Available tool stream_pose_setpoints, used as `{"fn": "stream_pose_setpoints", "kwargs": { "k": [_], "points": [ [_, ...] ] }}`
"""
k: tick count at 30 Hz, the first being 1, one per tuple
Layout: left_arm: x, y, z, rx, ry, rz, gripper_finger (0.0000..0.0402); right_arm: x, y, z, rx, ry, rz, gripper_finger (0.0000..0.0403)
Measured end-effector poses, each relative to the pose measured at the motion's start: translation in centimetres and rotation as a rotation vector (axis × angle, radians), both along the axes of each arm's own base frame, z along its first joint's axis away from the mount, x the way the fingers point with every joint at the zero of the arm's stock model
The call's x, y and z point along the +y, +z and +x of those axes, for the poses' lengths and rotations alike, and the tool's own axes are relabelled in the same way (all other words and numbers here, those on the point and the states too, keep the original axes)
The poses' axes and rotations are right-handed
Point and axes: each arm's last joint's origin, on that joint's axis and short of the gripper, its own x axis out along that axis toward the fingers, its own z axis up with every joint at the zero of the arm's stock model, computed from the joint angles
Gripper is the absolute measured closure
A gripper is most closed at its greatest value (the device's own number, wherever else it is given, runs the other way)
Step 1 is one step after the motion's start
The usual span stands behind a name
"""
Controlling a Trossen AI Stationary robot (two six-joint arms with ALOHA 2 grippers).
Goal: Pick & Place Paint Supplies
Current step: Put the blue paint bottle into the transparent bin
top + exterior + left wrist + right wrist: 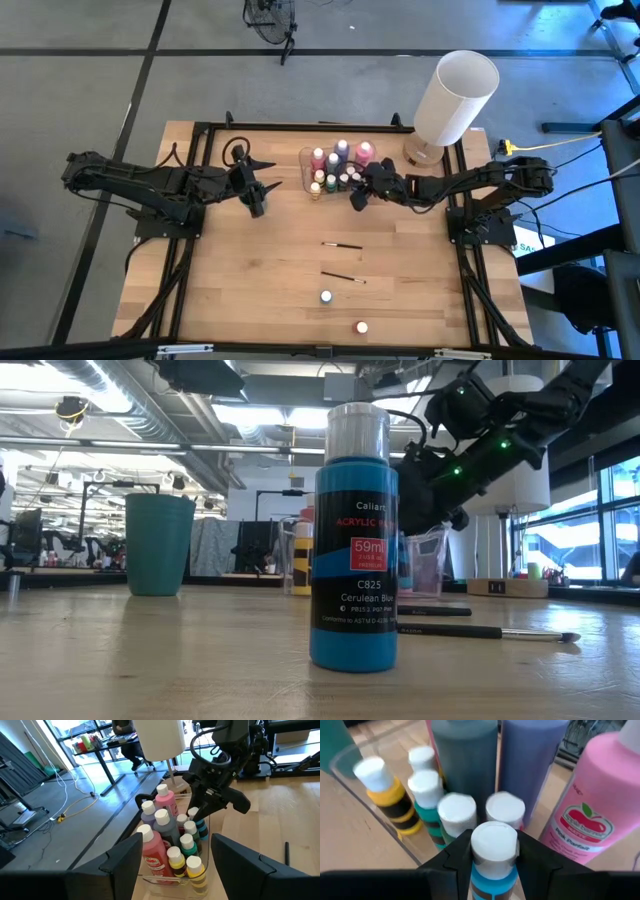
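A clear box (306,160) at the table's far middle holds the paint supplies: tall pink (155,852), purple and grey bottles and several tiny white-capped ones. My right gripper (358,196) is at the box's right near corner, shut on a tiny blue bottle (492,877) that stands among the others. My left gripper (256,192) hangs open left of the box, holding nothing. Two paintbrushes (343,245) (343,277) lie on the table's middle. Two white-capped bottles (326,296) (361,327) stand near the front edge; one shows as a blue bottle (353,540) close in the low view. My right gripper pinches the tiny blue bottle's white cap (494,839) between its two fingers (457,851), one on each side. The fingers slant down from the table's right side. The bottle is upright among the other bottles; its bottom is hidden, so whether it rests there I cannot tell.
A big white cylindrical lamp (455,95) stands at the far right corner, just behind my right arm. A teal cup (158,545) shows in the low view. Black frame rails (190,240) run along both sides of the table.
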Motion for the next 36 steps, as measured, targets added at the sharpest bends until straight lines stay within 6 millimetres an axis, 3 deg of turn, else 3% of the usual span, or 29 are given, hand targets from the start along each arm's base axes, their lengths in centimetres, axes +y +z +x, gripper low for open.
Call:
{"fn": "stream_pose_setpoints", "kwargs": {
  "k": [36],
  "points": [
    [0.00, 0.00, 0.00, 0.000, 0.000, 0.000, 0.0170, 0.05, -0.01, 0.06, 0.005, 0.037, 0.008, 0.0262]
  ]
}}
